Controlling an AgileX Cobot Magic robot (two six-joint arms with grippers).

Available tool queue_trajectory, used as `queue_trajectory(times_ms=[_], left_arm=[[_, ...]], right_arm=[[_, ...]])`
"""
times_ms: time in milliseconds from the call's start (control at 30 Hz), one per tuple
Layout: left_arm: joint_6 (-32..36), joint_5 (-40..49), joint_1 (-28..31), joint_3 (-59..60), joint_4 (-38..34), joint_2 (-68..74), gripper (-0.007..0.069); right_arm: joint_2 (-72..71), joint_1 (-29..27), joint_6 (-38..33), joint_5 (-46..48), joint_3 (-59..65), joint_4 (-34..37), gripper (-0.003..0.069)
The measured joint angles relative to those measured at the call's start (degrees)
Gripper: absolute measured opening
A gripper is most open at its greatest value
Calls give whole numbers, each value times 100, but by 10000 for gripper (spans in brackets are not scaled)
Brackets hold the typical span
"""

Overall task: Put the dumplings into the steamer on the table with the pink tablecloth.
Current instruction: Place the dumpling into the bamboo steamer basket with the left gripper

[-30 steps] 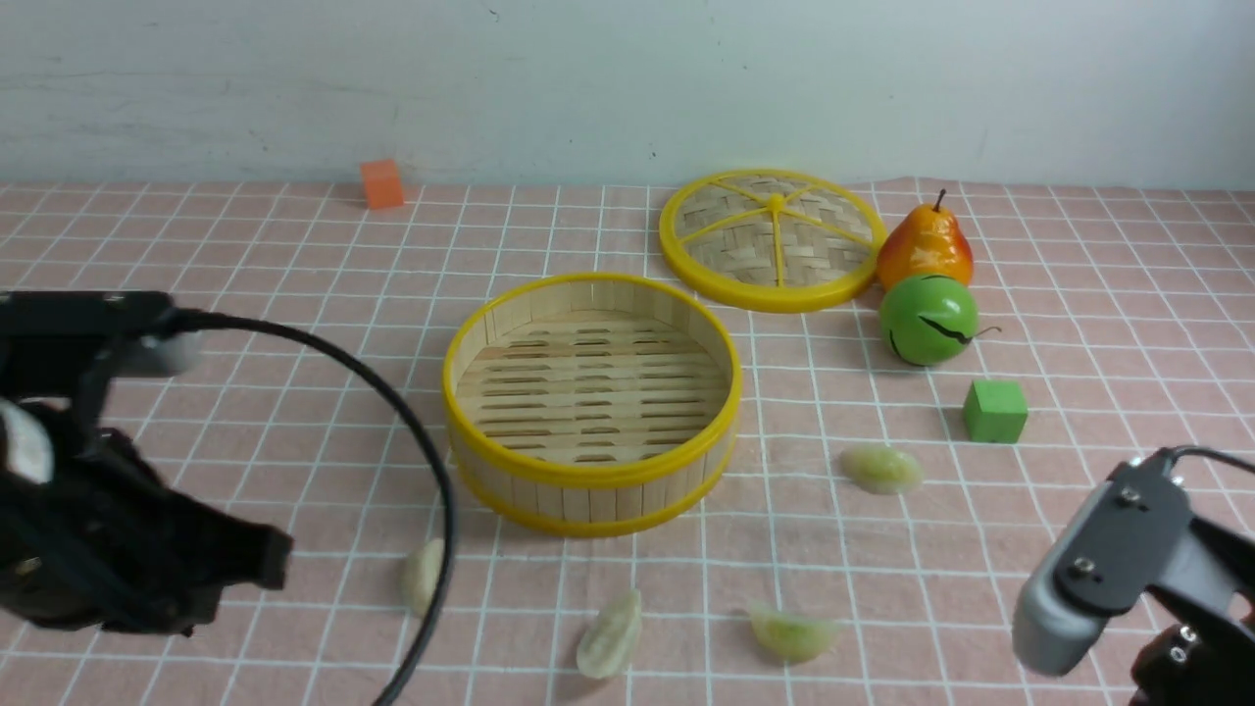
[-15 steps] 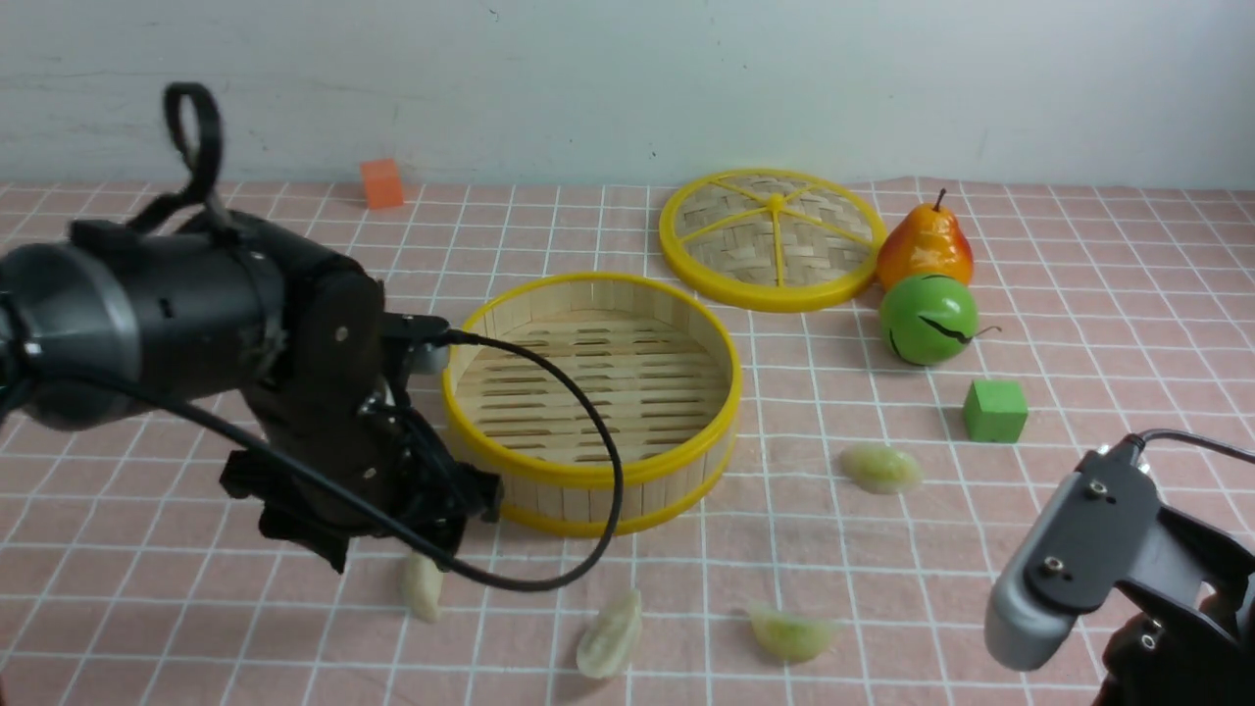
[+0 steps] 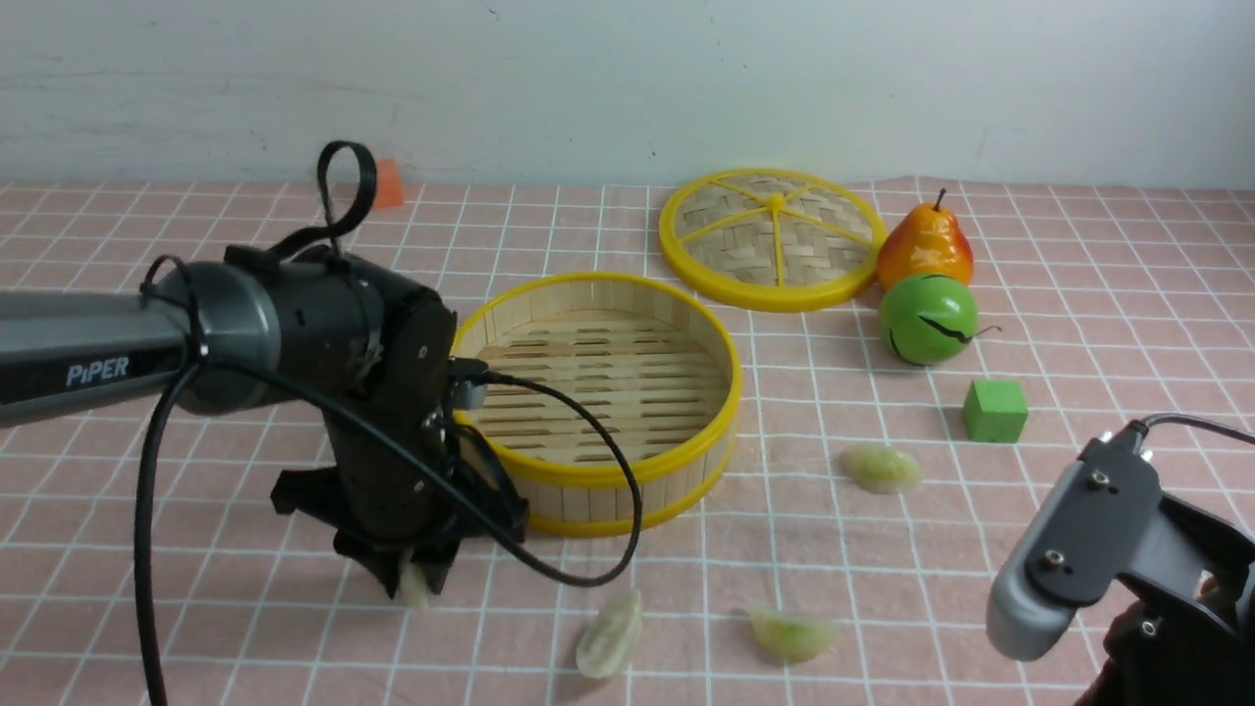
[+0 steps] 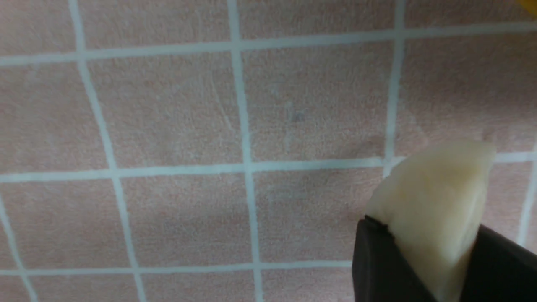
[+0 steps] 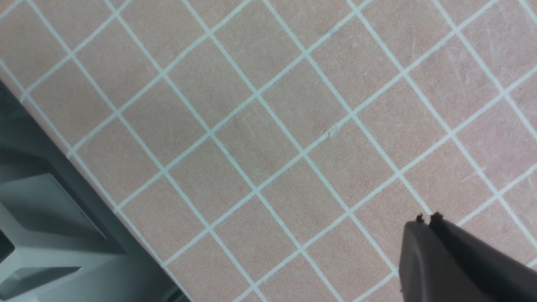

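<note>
Since a second ago the left gripper (image 3: pixel 416 579) swung in from the left edge and came down on the cream dumpling (image 3: pixel 416 591), now pinched between its fingers just in front of the steamer (image 3: pixel 598 479), left side, low over the cloth (image 3: pixel 245 628); lifted or not, can't tell. It's pale, waxy, one end poking past the fingertips. Others unmoved on the cloth: second cream (image 3: pixel 610 635), near green (image 3: pixel 792 632), far green (image 3: pixel 882 469); right gripper (image 5: pixel 428 218) tips pressed together.

Looks like a robotics lab setup rather than a kitchen: bare white wall (image 3: pixel 627 78), pink tablecloth (image 3: pixel 1079 294) laid with staged props, a glossy pear (image 3: pixel 925 245) and green cube (image 3: pixel 995 411), plus an arm (image 3: pixel 98 353) marked PIPER.
</note>
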Motion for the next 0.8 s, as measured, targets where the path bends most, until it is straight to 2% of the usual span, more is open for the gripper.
queue_trajectory(times_ms=[233,433,633,800], left_arm=[[593,649,-69,-1772,-562,-211,217],[958,848,-433,-3592,-636,698,217],[768,1022,-479,-4792,-419,2037,217],[450,894,-479,-5084,-171,2668,217]], right_arm=[[0,0,0,-276,0,0,14],[2,0,0,-323,0,0,18],[2,0,0,-161,0,17,23],[2,0,0,21,0,23,28]])
